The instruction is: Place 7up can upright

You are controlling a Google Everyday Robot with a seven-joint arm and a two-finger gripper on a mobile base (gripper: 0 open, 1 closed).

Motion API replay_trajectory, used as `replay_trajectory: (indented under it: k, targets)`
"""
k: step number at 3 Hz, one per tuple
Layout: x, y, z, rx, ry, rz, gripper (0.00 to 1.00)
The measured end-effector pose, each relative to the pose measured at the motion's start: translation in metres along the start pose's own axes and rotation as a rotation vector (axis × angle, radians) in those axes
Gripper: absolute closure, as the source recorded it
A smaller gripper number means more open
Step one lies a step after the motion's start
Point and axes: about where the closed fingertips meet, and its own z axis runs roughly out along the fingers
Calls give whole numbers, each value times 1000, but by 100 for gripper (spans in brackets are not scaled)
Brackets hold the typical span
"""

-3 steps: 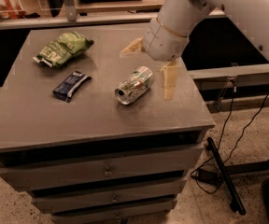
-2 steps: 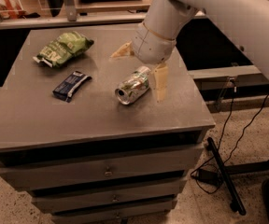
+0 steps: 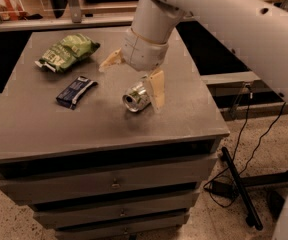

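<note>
The 7up can [image 3: 135, 98] lies on its side on the grey cabinet top [image 3: 44, 129], silver end facing front-left. My gripper [image 3: 133, 75] hangs over it from the white arm, open. One tan finger [image 3: 155, 89] hovers above the can's right side, partly covering it. The other finger [image 3: 111, 60] is up and to the left, apart from the can. The can's rear part is hidden behind the right finger.
A green crinkled snack bag [image 3: 67, 51] lies at the back left. A flat dark blue wrapper [image 3: 75, 91] lies left of the can. Drawers [image 3: 115, 184] are below the top. Cables and a black stand [image 3: 239, 184] lie on the floor to the right.
My gripper has moved left and lower over the can; the right finger now hovers above the can's right side. The can has not moved.
</note>
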Motion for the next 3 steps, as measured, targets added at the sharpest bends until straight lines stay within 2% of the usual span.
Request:
replay_trajectory:
  k: [1,2,3]
  targets:
    - [6,-3,6,-24,23,-53,0]
    - [27,0,14,-60,65,-87,0]
    - [43,10,19,-93,92,-64,0]
